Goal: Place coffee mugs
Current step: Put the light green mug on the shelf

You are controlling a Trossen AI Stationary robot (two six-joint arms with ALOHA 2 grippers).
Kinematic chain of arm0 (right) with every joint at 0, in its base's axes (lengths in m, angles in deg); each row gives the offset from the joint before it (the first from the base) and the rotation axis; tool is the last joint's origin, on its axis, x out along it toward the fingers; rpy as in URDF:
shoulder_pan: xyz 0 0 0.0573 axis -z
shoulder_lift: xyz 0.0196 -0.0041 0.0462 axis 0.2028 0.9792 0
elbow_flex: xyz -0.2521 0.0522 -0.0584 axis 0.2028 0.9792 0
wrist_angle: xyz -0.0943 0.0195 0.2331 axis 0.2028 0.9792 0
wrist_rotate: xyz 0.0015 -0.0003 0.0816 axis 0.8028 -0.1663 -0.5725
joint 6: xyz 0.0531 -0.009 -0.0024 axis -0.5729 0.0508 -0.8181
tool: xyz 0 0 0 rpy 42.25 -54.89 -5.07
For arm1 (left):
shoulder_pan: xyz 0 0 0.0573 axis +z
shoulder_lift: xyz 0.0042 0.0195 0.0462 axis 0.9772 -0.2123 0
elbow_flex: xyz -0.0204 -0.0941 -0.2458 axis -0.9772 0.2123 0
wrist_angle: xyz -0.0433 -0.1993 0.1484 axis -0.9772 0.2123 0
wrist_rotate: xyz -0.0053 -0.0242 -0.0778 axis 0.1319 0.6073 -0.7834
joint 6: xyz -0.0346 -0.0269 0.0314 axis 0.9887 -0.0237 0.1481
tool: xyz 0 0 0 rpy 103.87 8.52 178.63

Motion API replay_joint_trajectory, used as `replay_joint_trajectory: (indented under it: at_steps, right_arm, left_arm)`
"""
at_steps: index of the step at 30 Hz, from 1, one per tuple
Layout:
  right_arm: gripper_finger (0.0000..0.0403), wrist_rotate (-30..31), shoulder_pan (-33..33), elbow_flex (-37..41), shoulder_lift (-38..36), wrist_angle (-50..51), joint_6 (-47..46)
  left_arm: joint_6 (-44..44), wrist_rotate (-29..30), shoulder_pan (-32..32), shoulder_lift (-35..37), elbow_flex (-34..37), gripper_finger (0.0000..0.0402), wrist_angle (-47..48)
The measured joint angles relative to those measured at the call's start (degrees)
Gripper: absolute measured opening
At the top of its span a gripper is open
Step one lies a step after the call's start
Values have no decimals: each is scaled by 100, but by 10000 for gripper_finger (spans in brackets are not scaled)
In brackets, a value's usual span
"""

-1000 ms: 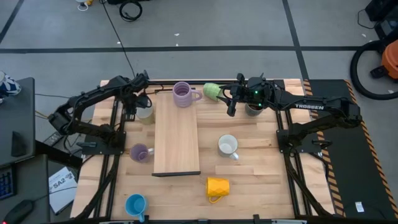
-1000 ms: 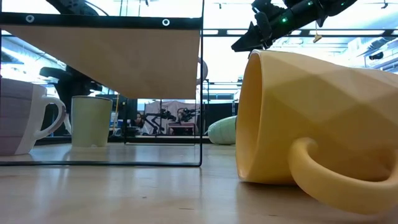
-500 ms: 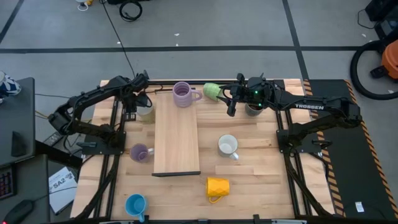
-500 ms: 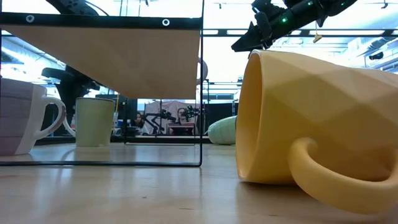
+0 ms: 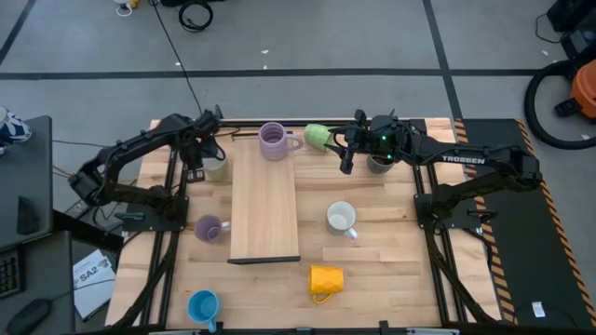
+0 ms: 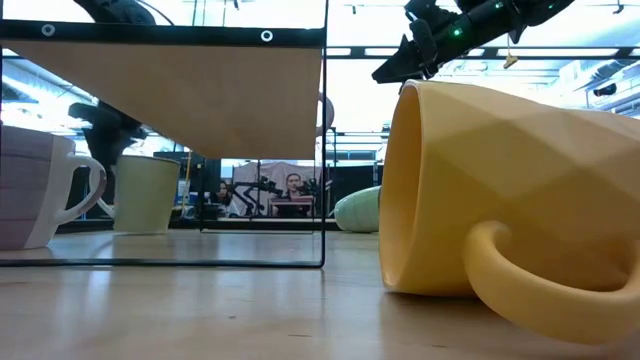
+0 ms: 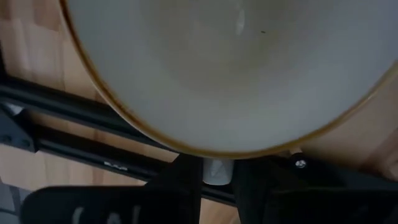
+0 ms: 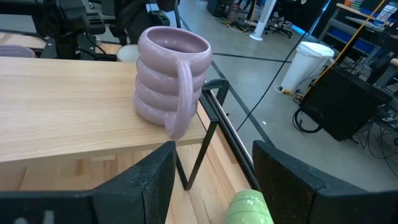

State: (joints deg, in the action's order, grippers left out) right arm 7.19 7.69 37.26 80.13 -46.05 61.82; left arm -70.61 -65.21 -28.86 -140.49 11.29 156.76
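High view: the left gripper [image 5: 200, 160] is hanging at the upper left of the table [image 5: 372, 270], right at a pale mug [image 5: 217, 168] beside the raised board [image 5: 264, 205]; its finger spread cannot be told here. The right gripper [image 5: 343, 149] is sitting upper centre, next to the green mug [image 5: 318, 137] lying on its side, with a dark mug [image 5: 379, 164] mostly hidden under its arm. A lavender mug [image 5: 274, 140] is standing on the board's top end. A second lavender mug [image 5: 209, 228] is resting left of the board, a white mug [image 5: 342, 219] right of it, a yellow mug [image 5: 326, 278] lying lower centre, and a blue mug [image 5: 203, 306] at the bottom left.

Low view: the yellow mug [image 6: 520, 210] is filling the right half, tipped over. The pale mug [image 6: 146, 194] is standing at centre left under the board [image 6: 190, 95], and the green one [image 6: 358, 212] is showing far behind.

Left wrist view: the pale mug's rim [image 7: 236, 68] is filling the frame.

Right wrist view: the fingers [image 8: 283, 180] are standing wide apart, holding nothing, with the lavender mug [image 8: 171, 81] upright at upper centre on the board's edge and the green mug [image 8: 249, 208] at the bottom between them.
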Motion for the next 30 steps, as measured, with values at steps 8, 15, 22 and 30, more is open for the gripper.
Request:
replay_joint_trajectory:
  at_steps: [8, 15, 22, 30]
  right_arm:
    - [218, 0, 0, 0, 0, -1, 0]
    - [218, 2, 0, 0, 0, -2, 2]
    - [218, 2, 1, 0, 0, -2, 2]
    - [218, 2, 1, 0, 0, -2, 2]
  left_arm:
    - [326, -30, 0, 382, -472, 65, 529]
    - [509, -62, 0, 441, -1397, 65, 1264]
    - [781, -149, -6, 441, -2523, 65, 1954]
    - [1049, -287, -453, 441, -3615, 65, 2148]
